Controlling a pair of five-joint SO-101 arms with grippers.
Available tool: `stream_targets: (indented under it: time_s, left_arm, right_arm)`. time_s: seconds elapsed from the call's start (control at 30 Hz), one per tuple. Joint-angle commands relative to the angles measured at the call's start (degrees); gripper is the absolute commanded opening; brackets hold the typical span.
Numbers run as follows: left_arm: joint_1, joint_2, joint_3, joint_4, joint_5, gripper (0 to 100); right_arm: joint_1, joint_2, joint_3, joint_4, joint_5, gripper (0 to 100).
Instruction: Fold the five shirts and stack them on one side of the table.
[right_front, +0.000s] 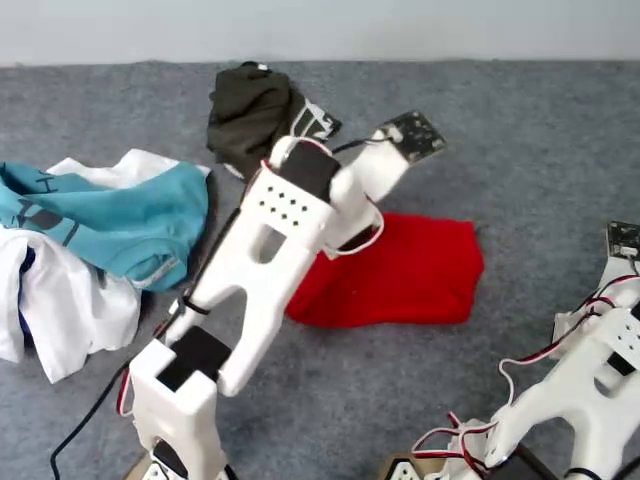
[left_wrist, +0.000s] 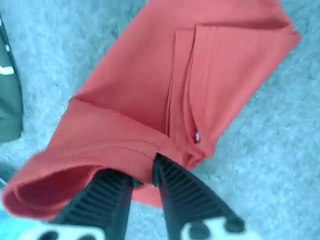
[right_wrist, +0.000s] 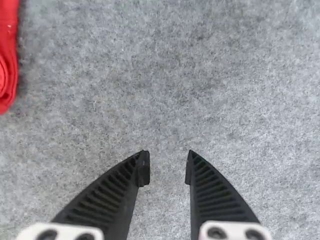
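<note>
At the middle of the grey felt-covered bench (right_front: 540, 150), the red cotton shirt (right_front: 400, 270) is lying partly folded, and the left gripper (left_wrist: 145, 172) is pinching a doubled edge of it. The right gripper (right_wrist: 166, 167) is hanging open over bare felt beside it, holding nothing. Farther back the dark olive shirt (right_front: 250, 115) is sitting crumpled, while the teal shirt (right_front: 120, 220) and white shirt (right_front: 60, 300) are lying heaped at one side. No stack is showing, so the task looks to be at an early stage.
</note>
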Motion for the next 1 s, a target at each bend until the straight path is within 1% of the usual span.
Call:
stream_targets:
  time_s: [0.0,0.17,0.33,0.43,0.57,0.63,0.73,0.83,0.97]
  left_arm:
    - [0.97,1.93,-4.26,1.14,0.97,1]
    - [1.05,12.48,-14.55,1.23,5.19,1]
    - [5.98,18.64,-20.70,1.23,5.45,1]
    - [7.82,19.43,-21.93,1.23,5.45,1]
    - [8.26,19.87,-22.37,1.23,5.54,1]
    - [8.70,19.69,-23.34,1.14,7.38,1]
    - [8.88,20.75,-26.33,1.05,9.14,1]
    - [8.97,23.30,-30.02,0.97,9.32,1]
    - [11.87,27.78,-36.79,0.97,10.11,1]
  right_arm:
    - [0.84,-2.15,-0.79,3.74,0.62,12.5]
    - [0.84,-8.31,-1.58,9.63,1.23,12.5]
    - [0.75,-18.51,-1.58,13.32,3.87,12.5]
    - [0.75,-18.86,-1.32,14.20,3.78,12.5]
    - [0.75,-18.86,-1.23,14.46,3.52,12.5]
    - [0.75,-18.95,-1.23,14.46,3.52,12.5]
    - [0.75,-19.03,-1.23,14.55,3.52,12.5]
    - [0.75,-19.38,-1.23,15.34,3.52,12.5]
    - [0.75,-19.56,-1.32,16.31,3.52,12.5]
